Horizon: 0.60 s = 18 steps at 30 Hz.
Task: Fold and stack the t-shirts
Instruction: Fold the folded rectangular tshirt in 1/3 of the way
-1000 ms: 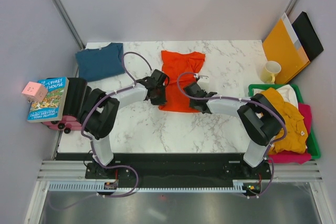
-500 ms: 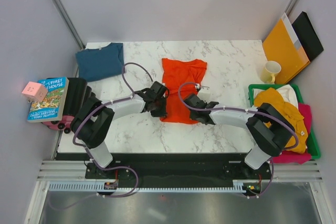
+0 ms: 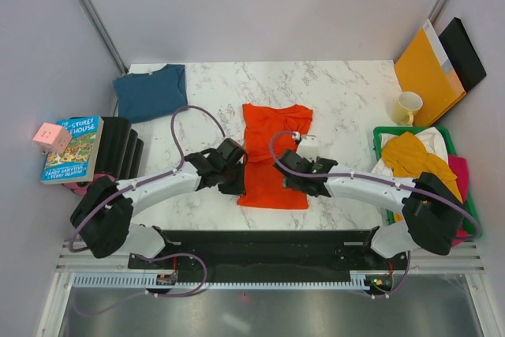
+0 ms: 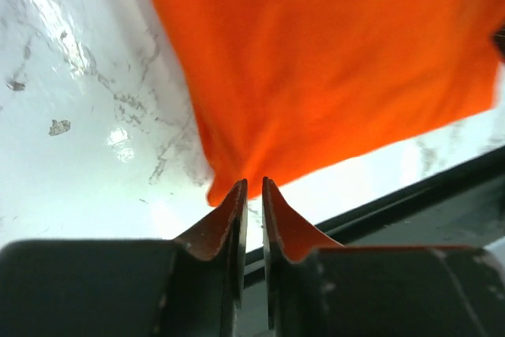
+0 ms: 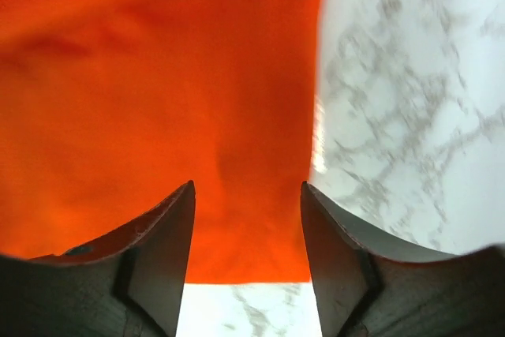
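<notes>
Orange-red t-shirt (image 3: pixel 272 159) lies spread on the middle of the marble surface (image 3: pixel 347 92), between the two arms. Left fingers (image 4: pixel 229 219) stand slightly apart, with the shirt's near-left corner just beyond their tips. Right fingers (image 5: pixel 170 234) stand wide apart over its near-right corner. Teal-blue t-shirt (image 3: pixel 150 91) lies at the far-left corner.

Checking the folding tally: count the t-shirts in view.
5: orange shirt in the middle of the table; teal shirt at its far-left corner; yellow shirt, white shirt and pink shirt piled in the bin at right. More may be buried there.
</notes>
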Each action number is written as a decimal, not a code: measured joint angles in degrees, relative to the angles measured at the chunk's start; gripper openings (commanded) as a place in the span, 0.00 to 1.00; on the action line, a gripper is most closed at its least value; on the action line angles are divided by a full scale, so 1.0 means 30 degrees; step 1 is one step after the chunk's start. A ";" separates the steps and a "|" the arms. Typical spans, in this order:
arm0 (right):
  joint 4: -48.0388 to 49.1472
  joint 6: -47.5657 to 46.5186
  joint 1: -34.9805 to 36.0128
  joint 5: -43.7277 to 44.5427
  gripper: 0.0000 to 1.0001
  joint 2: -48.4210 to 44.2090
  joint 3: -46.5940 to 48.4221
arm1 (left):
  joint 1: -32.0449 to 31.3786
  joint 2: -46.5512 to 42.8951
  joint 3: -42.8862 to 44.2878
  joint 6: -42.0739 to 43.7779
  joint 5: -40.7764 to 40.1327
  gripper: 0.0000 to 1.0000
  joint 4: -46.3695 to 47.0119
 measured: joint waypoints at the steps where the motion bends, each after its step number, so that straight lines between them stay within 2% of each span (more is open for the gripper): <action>1: -0.0131 -0.0393 0.0000 0.0182 0.61 0.0131 0.0714 | -0.0015 -0.0495 0.0189 0.0000 -0.0066 0.22 -0.0087; 2: -0.0204 -0.0772 0.0007 0.0321 0.53 0.0372 0.1676 | -0.0015 -0.0954 0.0488 0.0007 -0.0248 0.22 -0.0168; 3: -0.0058 -0.1399 0.0007 0.0474 0.23 0.0743 0.2878 | -0.0015 -0.1319 0.0845 0.0015 -0.0466 0.21 -0.0160; 4: 0.0255 -0.1996 0.0007 0.0590 0.06 0.1100 0.3825 | -0.0007 -0.1617 0.1239 0.0022 -0.0619 0.16 -0.0095; 5: 0.0597 -0.2623 0.0007 0.0707 0.00 0.1450 0.4648 | -0.0007 -0.1821 0.1515 0.0036 -0.0816 0.12 0.0044; 7: 0.1326 -0.3424 0.0000 0.0845 0.00 0.2229 0.5697 | -0.0007 -0.2164 0.1989 0.0131 -0.1268 0.02 0.0481; 14: 0.2339 -0.5450 -0.0401 0.0466 0.00 0.6615 0.7410 | -0.0007 -0.2120 0.1851 0.0299 -0.1996 0.02 0.0998; 18: 0.2302 -0.5799 -0.0627 0.0124 0.00 0.7686 0.7468 | -0.0007 -0.2463 0.0911 0.0291 -0.2164 0.02 0.1064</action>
